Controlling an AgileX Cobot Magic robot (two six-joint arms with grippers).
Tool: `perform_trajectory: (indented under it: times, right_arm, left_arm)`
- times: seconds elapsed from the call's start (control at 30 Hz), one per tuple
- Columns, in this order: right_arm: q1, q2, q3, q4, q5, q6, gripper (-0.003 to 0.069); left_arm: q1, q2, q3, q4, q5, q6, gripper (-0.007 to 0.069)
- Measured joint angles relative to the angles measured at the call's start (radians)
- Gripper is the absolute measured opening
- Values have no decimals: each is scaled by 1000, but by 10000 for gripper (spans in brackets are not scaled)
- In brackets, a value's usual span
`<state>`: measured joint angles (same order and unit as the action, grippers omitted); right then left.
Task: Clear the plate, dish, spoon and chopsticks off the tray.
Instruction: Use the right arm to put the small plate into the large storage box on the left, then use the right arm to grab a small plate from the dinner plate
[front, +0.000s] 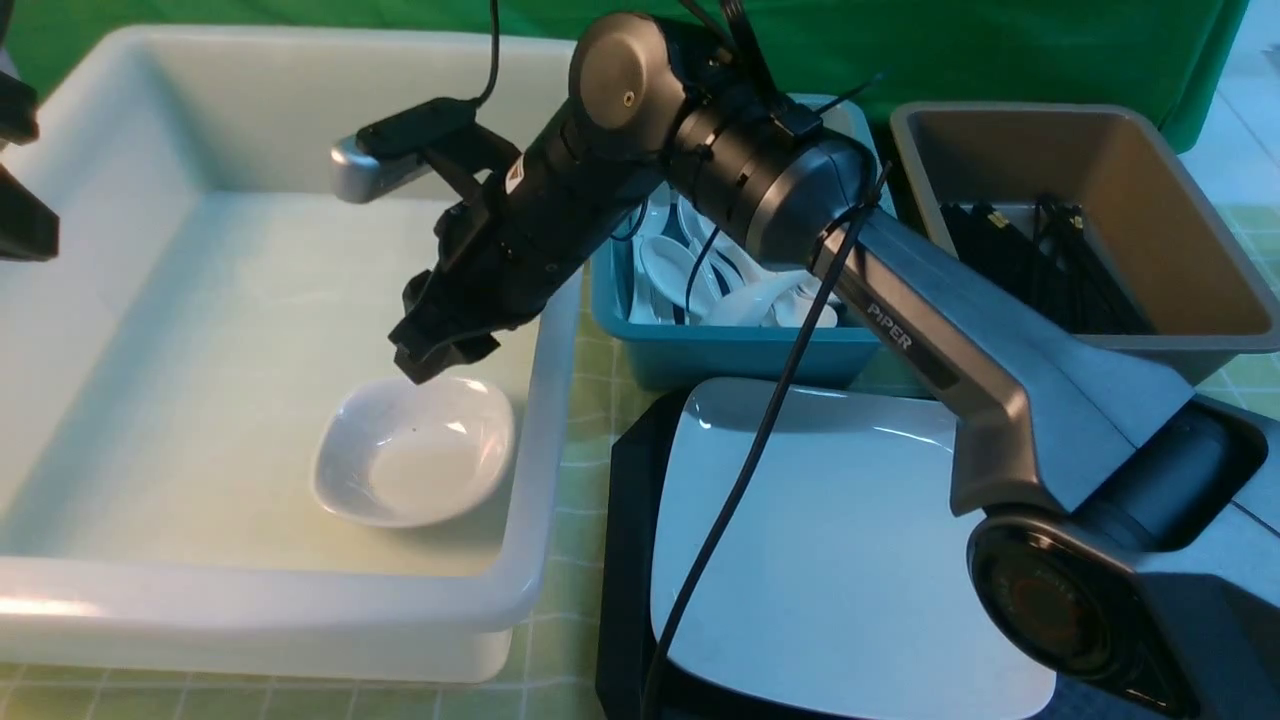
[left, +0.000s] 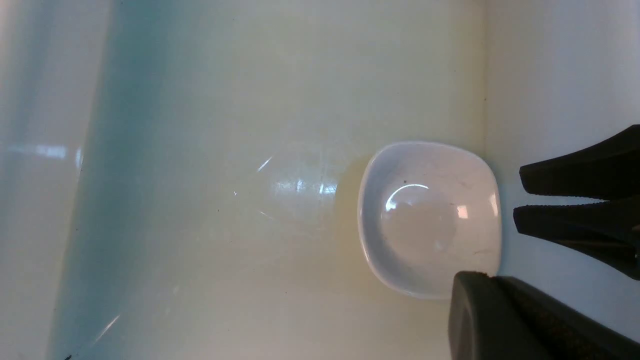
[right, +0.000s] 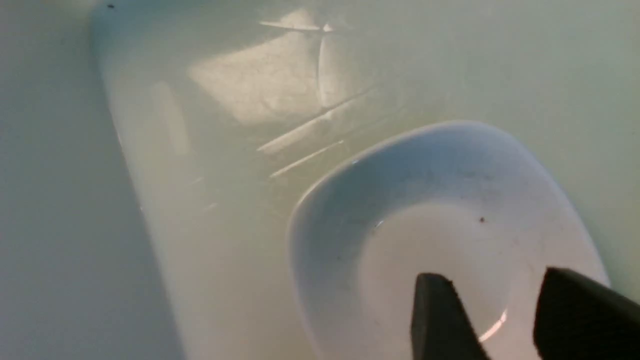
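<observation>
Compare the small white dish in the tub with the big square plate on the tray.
Size: the small rounded white dish is far smaller than the large square white plate. Shape: the dish is deep, the plate shallow and flat. Place: the dish lies in the white plastic tub, the plate on the black tray. Both are glossy white with rounded corners.
</observation>
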<state>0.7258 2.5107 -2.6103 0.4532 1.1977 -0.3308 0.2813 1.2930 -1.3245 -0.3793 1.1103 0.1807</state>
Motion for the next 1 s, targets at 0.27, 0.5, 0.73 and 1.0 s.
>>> perform_trajectory:
  times: [0.27,0.5,0.73,1.0]
  right_arm:
    - [-10,-40,-136,-57,19,23,219]
    - [-15,-297,-121,-271,17,175,29]
    - [-17,-659,255,-406,16,216,10]
    - [-221,-1060,966,-453,-21,283,3]
  left_arm:
    - [0,0,0,0,0,0,-1]
    - [0,0,0,0,0,17,-1]
    - [0,0,0,0,0,23,-1]
    - [0,0,1,0,-8,26,-1]
